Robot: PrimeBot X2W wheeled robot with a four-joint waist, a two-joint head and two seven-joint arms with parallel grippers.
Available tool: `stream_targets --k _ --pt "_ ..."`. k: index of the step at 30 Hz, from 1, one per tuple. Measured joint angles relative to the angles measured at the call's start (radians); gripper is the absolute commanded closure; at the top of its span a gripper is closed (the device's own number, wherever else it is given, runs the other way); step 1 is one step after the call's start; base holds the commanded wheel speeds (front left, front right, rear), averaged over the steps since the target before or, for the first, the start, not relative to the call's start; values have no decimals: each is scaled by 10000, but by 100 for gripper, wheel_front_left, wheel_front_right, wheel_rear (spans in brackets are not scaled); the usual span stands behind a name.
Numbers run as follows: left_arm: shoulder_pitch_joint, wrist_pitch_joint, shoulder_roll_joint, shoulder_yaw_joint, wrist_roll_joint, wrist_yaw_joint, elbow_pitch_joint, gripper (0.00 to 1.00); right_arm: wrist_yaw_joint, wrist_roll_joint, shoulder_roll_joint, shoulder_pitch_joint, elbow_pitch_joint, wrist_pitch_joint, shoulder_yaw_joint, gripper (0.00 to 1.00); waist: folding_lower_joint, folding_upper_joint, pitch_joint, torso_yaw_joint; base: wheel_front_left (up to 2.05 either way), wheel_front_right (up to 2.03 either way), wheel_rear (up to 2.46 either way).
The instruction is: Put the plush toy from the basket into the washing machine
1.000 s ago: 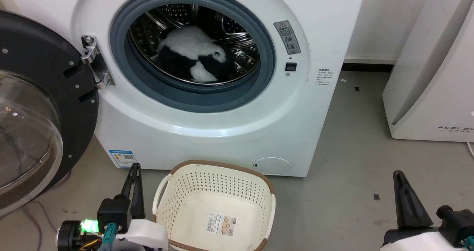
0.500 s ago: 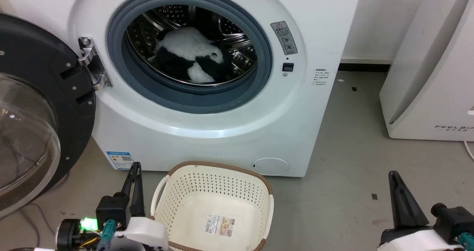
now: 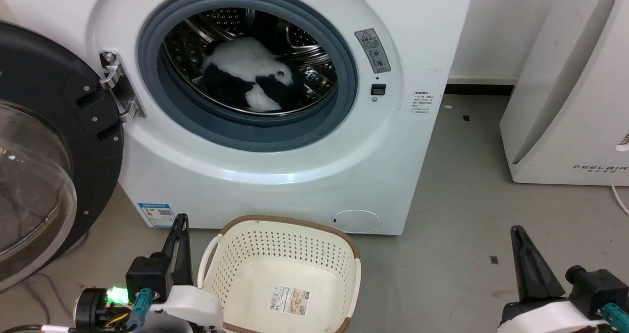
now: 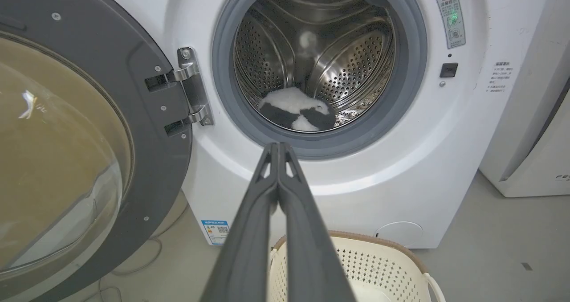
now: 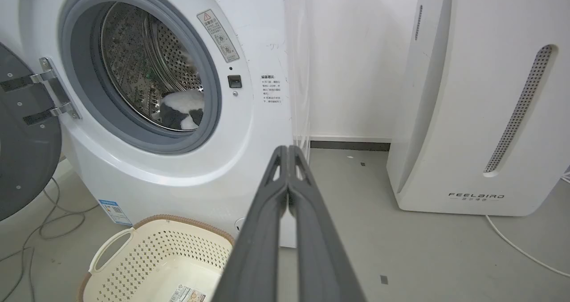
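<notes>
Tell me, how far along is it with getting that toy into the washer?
Done, it looks like: the plush toy lies inside the washing machine, and the basket holds only a paper label. In hand: nothing; the left fingers and right fingers are closed and empty, low on either side of the basket. Left: nothing of the move itself; the door stands open.

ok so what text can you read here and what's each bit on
"FEELBIRD": low on the front of the white appliance.
Warning sticker on the washing machine, right of the door opening: triangle sign, print too small to read.
Print block further right: too small.
Blue label at the machine's lower left: too small.
Paper label on the basket floor: barcode, print too small.
</notes>
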Motion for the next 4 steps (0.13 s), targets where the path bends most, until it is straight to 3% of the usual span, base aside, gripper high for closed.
stream_targets --k 4 --pt "7 77 -35 13 2 -69 -44 100 0 -123 0 -7 -8 113 25 100 0 0 -7 -26 0 0 0"
